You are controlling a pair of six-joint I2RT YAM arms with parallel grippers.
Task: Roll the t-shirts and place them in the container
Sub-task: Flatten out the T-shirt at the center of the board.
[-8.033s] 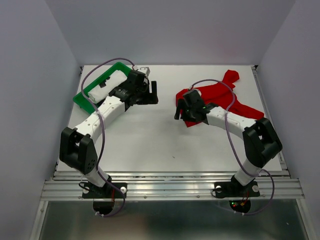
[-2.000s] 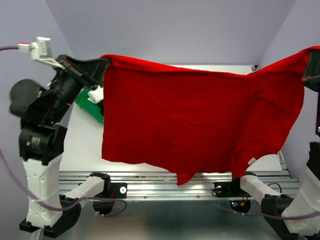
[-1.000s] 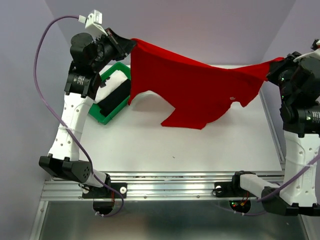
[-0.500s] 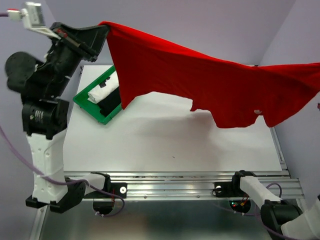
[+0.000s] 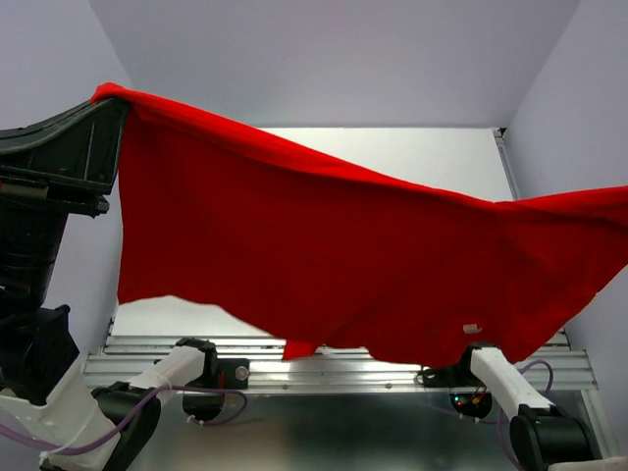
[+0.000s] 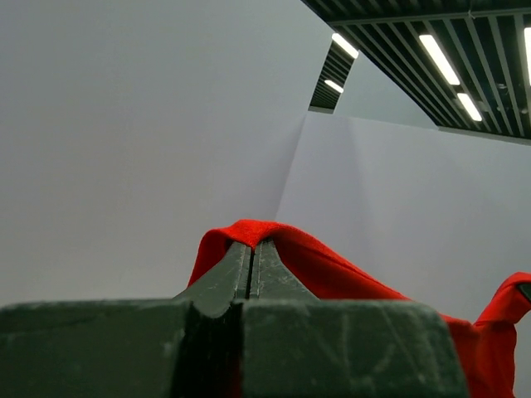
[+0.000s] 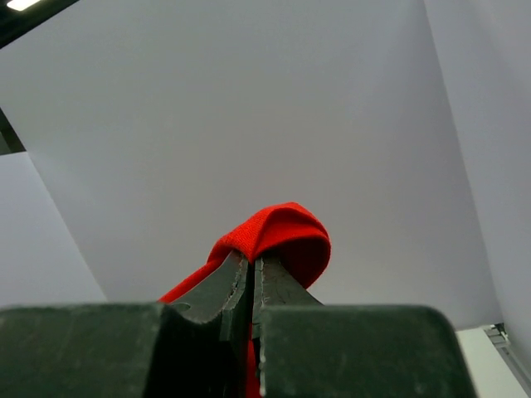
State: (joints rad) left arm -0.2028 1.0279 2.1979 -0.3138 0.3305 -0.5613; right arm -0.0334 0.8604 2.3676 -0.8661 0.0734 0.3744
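Observation:
A bright red t-shirt (image 5: 324, 255) hangs spread wide in the air, high above the table, and fills most of the top view. My left gripper (image 5: 116, 106) pinches its upper left corner. In the left wrist view the gripper (image 6: 250, 245) is shut, with red cloth (image 6: 332, 269) folded over its tips. My right gripper is past the right edge of the top view. The right wrist view shows that gripper (image 7: 251, 259) shut on a fold of the red cloth (image 7: 286, 228). The shirt's lower hem sags near the front rail.
Only the far strip and part of the near edge of the white table (image 5: 412, 157) show around the shirt. The aluminium rail (image 5: 343, 368) and both arm bases (image 5: 211, 373) (image 5: 481, 378) lie below the hem. Grey walls close in on the left, right and back.
Both arms have raised the red t-shirt and drawn it toward the near side. It now hangs wider and lower in view, covering the tray and most of the table.

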